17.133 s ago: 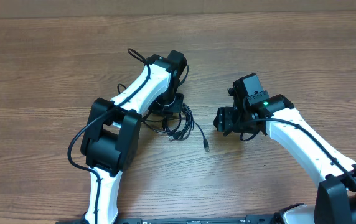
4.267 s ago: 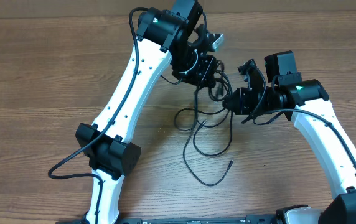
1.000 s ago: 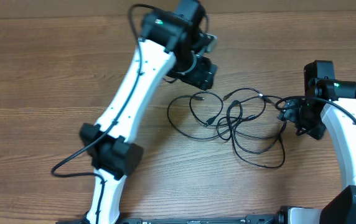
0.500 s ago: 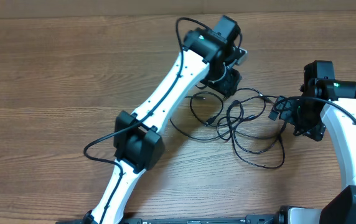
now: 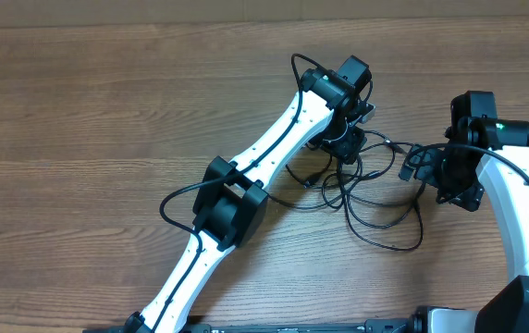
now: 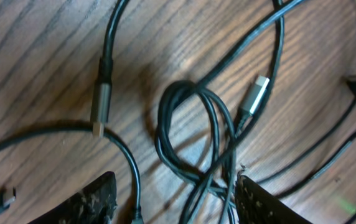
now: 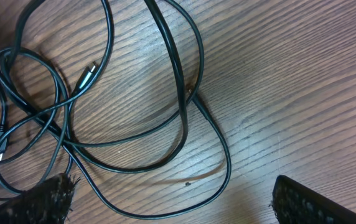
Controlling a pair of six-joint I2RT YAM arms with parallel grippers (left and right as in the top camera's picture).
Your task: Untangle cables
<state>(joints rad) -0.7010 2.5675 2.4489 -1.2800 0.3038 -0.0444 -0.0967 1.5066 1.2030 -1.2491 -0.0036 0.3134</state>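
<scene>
Closest in the left wrist view, the left pincer (image 6: 177,193) is released, its fingers (image 6: 94,199) spread wide and holding nothing. Straight ahead, between the fingertips and just beyond them, lies a twisted loop (image 6: 193,134) of the cables (image 5: 375,199). Its long axis runs away from the pincer. One silver plug (image 6: 100,102) lies to one side of it and a second plug (image 6: 256,96) to the other.

The right pincer (image 7: 172,186) is also released. A loop of cable lies between its fingers, and the other slack loops lie further out in front.

From overhead, the tangle lies spread on the table between the two arms. The left pincer hangs over its upper left part, and we judge it nearer the knot than the right one at the far edge.

Against half a second ago, the left arm has swung right and down onto the tangle. The right arm and the cables lie as they did.
</scene>
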